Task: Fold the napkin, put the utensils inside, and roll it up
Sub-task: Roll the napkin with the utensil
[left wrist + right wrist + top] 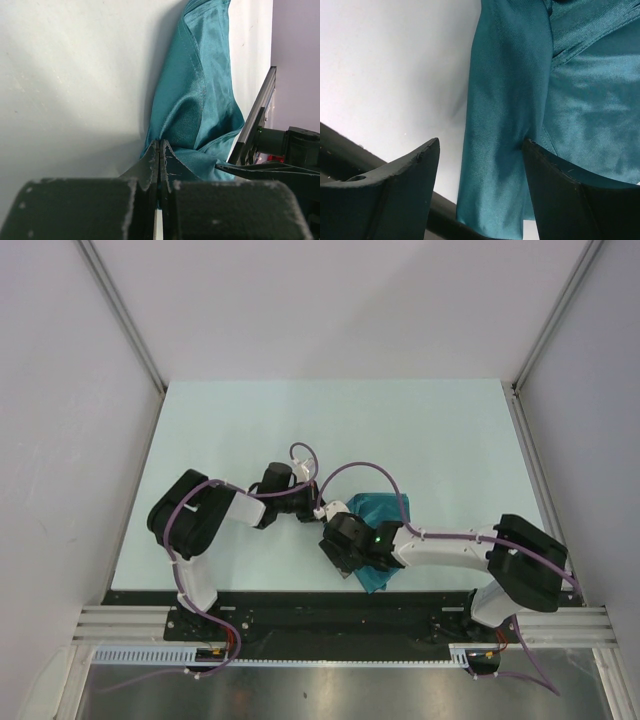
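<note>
The teal napkin [375, 508] lies bunched in folds near the table's front edge, between the two arms. My left gripper [325, 510] comes in from the left and is shut on the napkin's near edge [195, 100]; its fingertips [160, 145] are pressed together with a sliver of teal between them. My right gripper [352, 568] stands open over a long fold of the napkin [510, 100], one finger [427, 155] on the bare table and the other finger [535, 155] against the cloth. The right gripper [479, 147] holds nothing. The utensils are out of view.
The pale table [300, 420] is walled on the left, back and right. A black strip [350, 160] marks its front edge, just under the right gripper. The right arm's dark body [295, 145] sits close beside the left gripper.
</note>
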